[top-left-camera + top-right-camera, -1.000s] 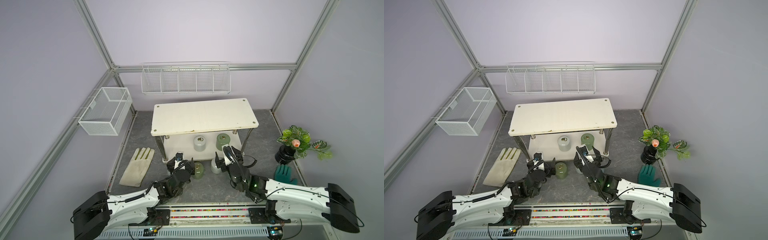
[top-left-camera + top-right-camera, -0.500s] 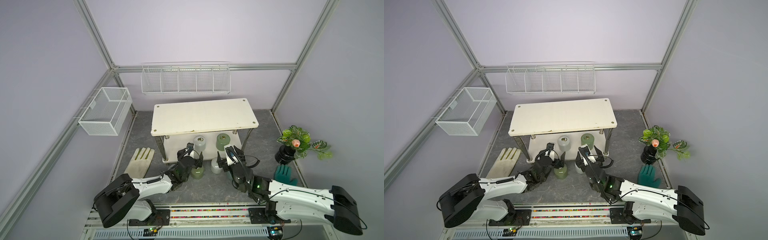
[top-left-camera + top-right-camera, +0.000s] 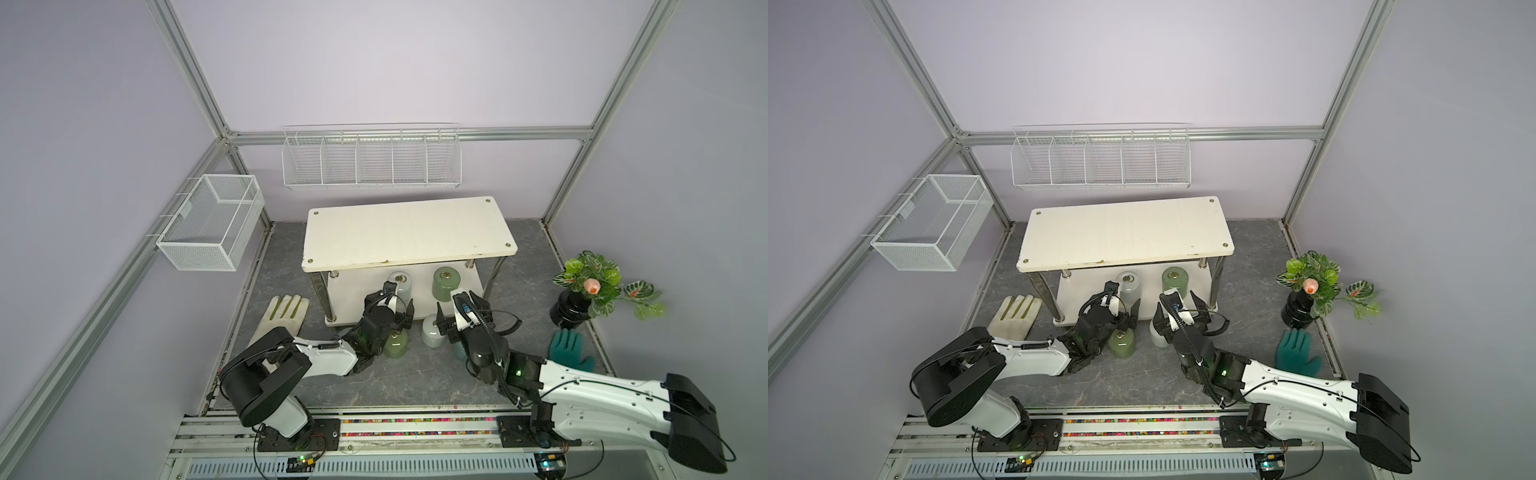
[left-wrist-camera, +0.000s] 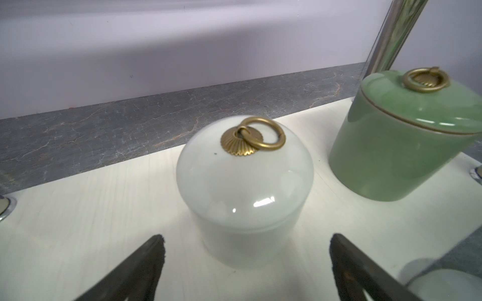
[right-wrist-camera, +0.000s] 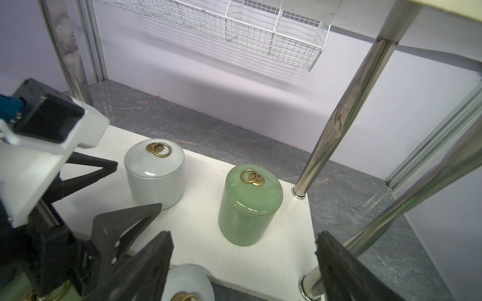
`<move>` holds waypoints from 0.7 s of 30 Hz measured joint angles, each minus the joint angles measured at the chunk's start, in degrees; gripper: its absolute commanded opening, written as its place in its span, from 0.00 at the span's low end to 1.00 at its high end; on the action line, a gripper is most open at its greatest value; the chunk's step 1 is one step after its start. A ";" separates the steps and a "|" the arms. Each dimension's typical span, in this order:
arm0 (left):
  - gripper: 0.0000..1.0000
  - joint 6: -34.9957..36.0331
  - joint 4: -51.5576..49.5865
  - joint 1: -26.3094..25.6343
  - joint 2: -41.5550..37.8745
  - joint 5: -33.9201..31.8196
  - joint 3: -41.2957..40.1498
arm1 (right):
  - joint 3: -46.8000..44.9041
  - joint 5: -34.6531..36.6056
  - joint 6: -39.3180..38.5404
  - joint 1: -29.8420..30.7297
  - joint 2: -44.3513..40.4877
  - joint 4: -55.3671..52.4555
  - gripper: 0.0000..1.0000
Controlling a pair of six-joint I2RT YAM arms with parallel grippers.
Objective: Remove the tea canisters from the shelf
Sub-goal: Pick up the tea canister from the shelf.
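Green tea canisters (image 3: 446, 284) (image 3: 395, 345): two. Pale white tea canisters (image 3: 403, 286) (image 3: 431, 332): two. Four in plain sight altogether.

Shelf (image 3: 409, 232): one, two tiers. Screws (image 3: 488, 200) in top board: four. Chrome legs (image 3: 321, 297): four.

Cream glove (image 3: 282, 318): one. Teal glove (image 3: 567, 347): one. Potted plant (image 3: 590, 286): one.

Wire rack (image 3: 371, 160): one, five compartments. Mesh basket (image 3: 195, 257): one. Robot arms (image 3: 324, 359) (image 3: 602, 390): two.

Cream-white upper board of the two-tier shelf (image 3: 409, 232) hides the lower tier's rear; glossy olive green ceramic canister (image 4: 407, 135) is cropped at the left wrist view's edge, glossy white ceramic canister (image 5: 187, 282) at the right's.
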 measured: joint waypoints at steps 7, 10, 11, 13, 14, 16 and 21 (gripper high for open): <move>1.00 0.37 6.93 0.26 5.44 -1.01 0.02 | 0.02 -0.22 -0.22 -0.33 1.14 0.00 0.89; 1.00 0.83 9.38 0.28 6.91 -1.79 0.28 | 0.02 -0.24 -0.55 -0.37 2.43 0.00 0.89; 1.00 1.09 10.12 0.33 7.26 -2.05 0.35 | 0.04 -0.24 -0.66 -0.37 2.91 0.00 0.89; 1.00 1.60 11.17 0.44 7.72 -2.25 0.39 | 0.04 -0.26 -0.87 -0.50 3.91 0.00 0.89; 1.00 1.70 11.58 0.50 7.87 -2.36 0.42 | 0.07 -0.28 -1.03 -0.59 4.28 0.00 0.89; 1.00 2.10 12.39 0.76 8.13 -2.58 0.50 | 0.13 -0.42 -1.14 -0.76 4.98 0.00 0.89; 1.00 2.71 13.90 1.95 8.35 -2.40 0.79 | 0.24 -0.68 -1.49 -1.27 5.38 0.22 0.89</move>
